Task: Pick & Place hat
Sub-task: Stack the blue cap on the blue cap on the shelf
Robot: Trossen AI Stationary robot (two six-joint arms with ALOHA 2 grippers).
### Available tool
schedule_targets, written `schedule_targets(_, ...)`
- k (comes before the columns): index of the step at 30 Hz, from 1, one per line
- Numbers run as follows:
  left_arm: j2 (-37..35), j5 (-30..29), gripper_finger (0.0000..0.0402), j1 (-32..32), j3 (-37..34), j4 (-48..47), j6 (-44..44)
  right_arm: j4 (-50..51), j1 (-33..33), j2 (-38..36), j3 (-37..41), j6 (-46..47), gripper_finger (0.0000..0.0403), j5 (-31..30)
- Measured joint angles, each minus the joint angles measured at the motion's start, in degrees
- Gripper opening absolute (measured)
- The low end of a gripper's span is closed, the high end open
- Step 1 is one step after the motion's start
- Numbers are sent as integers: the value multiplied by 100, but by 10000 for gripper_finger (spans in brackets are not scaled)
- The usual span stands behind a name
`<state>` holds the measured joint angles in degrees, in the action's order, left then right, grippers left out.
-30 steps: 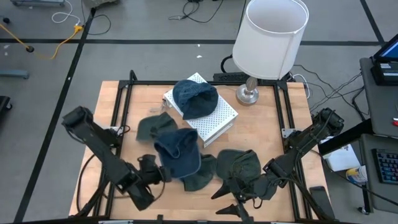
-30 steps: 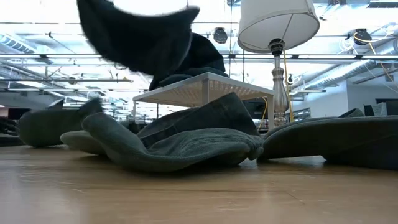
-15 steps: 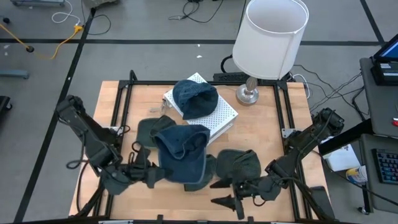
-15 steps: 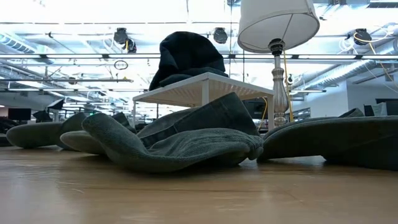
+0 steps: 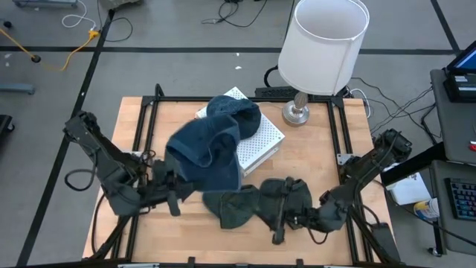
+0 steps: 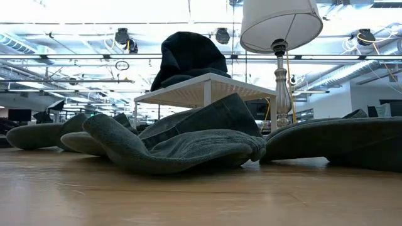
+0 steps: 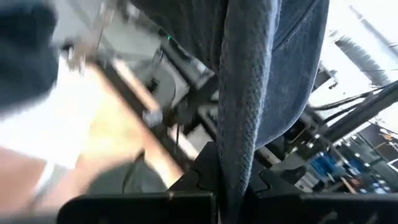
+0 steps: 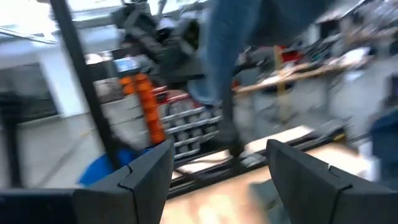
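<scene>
A blue knit hat hangs in the air over the table's middle, with my left gripper shut on it. Behind it, a second dark blue hat sits on a white perforated stand, crown up. Dark green hats lie flat on the wood near the front edge. My right gripper stands open and level over the green hats, with nothing between its fingers. My left gripper pinches a thin fold of the blue hat's knit between its two fingers. The fingers lie level and come from the table's left. The hat is lifted clear of the table, and its far part reaches over the stand's near left corner.
A lamp with a white shade stands at the back right, its metal foot beside the stand. A black frame rims the wooden table. Another green hat lies toward the left. Bare wood shows at the right of the stand.
My left gripper has gone up, rolling and tipping until it points level. The blue hat has risen with it, out of the low view, and swung toward the stand. My right gripper has tipped up and turned, staying open.
</scene>
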<state>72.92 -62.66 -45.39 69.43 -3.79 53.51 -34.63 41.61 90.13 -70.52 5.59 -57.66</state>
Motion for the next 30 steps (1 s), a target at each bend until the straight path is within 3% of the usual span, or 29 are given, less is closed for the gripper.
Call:
schedule_targets(8,123,-537,7,55,0,2488,-3910,-1218,-482,-4,0,-1526,251,107)
schedule_targets(12,119,-539,7,120,0,2972,-5244,-1669,-721,-4,-11,-1860,251,689)
schedule_targets(16,121,-528,7,164,0,3165,-6487,-1751,-910,-4,-126,-1876,251,694)
schedule_targets(19,123,-491,7,214,0,3173,-7148,-1738,-1050,-4,-265,-1918,251,759)
schedule_targets(27,121,-594,7,391,0,3469,-8018,-1469,-1389,-4,-609,-2143,251,1657)
schedule_targets(30,123,-737,7,471,-1,3783,-8293,-1286,-1390,-7,-634,-2158,251,1545)
